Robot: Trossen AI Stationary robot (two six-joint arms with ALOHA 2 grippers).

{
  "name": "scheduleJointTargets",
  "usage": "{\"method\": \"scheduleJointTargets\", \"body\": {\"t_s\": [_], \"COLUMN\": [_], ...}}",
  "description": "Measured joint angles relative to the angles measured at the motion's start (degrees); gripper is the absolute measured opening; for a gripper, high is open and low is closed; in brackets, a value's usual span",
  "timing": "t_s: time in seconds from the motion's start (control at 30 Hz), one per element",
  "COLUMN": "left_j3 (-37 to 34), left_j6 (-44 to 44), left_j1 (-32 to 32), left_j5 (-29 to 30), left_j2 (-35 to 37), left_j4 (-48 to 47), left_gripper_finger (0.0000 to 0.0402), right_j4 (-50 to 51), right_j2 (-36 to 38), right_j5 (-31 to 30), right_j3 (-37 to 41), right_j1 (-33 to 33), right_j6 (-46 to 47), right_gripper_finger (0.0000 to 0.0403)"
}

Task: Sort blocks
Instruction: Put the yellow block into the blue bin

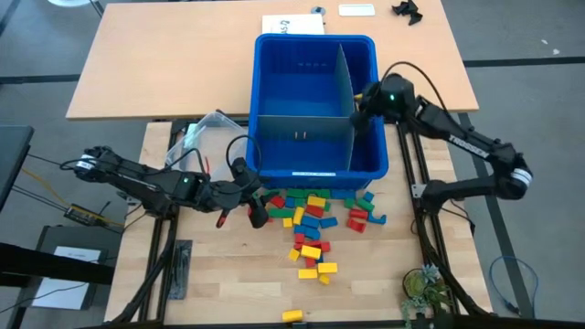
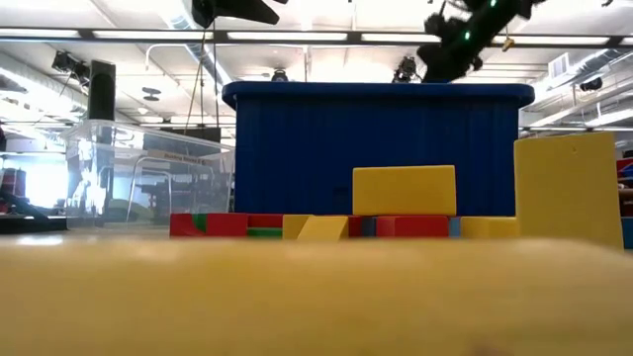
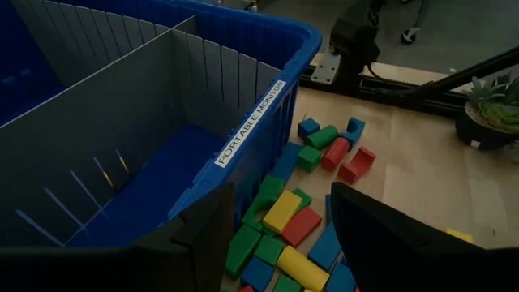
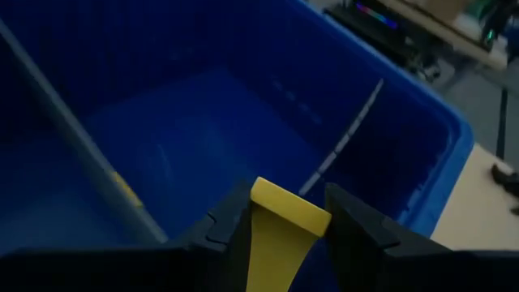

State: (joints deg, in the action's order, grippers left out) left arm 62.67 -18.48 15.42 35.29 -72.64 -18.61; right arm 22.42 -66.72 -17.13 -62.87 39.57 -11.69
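While a yellow block [image 4: 280,223] sits pinched between its two fingers, the right gripper [image 4: 284,219] hangs over the blue bin's [image 1: 366,164] right part. Other blocks [image 1: 315,219] lie just in front of the bin, near the empty, part-open left gripper [image 3: 280,235].

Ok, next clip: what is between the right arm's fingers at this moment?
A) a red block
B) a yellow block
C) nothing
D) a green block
B: the right wrist view shows a yellow block pinched between the fingers of the right gripper, over the inside of the blue bin.
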Motion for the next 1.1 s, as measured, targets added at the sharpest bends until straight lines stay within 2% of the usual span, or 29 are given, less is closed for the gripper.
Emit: {"method": "scheduleJointTargets", "body": {"t_s": [0.1, 0.23, 0.4, 0.6, 0.7, 0.87, 1.1], "left_j3": [0.0, 0.0, 0.0, 0.0, 0.0, 0.0, 0.0], "left_j6": [0.0, 0.0, 0.0, 0.0, 0.0, 0.0, 0.1], "left_j1": [0.0, 0.0, 0.0, 0.0, 0.0, 0.0, 0.0], "left_j5": [0.0, 0.0, 0.0, 0.0, 0.0, 0.0, 0.0], "left_j2": [0.0, 0.0, 0.0, 0.0, 0.0, 0.0, 0.0], "left_j4": [0.0, 0.0, 0.0, 0.9, 1.8, 4.7, 10.2], "left_gripper_finger": [0.0214, 0.0214, 0.0214, 0.0214, 0.0214, 0.0214, 0.0214], "right_j4": [-0.8, -2.3, -4.3, -0.8, 2.7, 11.2, 17.0], "right_j2": [-2.4, -5.1, -4.6, 2.7, 7.1, 11.9, 11.8], "right_j5": [2.6, 3.1, -0.1, -0.2, 0.6, 7.1, 8.9], "right_j3": [0.0, 0.0, 0.0, 0.0, 0.0, 0.0, 0.0], "right_j1": [4.1, 7.2, 7.3, 3.5, -1.1, -12.3, -32.9], "right_j6": [-0.1, -0.1, -0.1, -0.4, 2.7, 10.3, 19.5], "right_gripper_finger": [0.0123, 0.0134, 0.0209, 0.0274, 0.0284, 0.028, 0.0264]}}
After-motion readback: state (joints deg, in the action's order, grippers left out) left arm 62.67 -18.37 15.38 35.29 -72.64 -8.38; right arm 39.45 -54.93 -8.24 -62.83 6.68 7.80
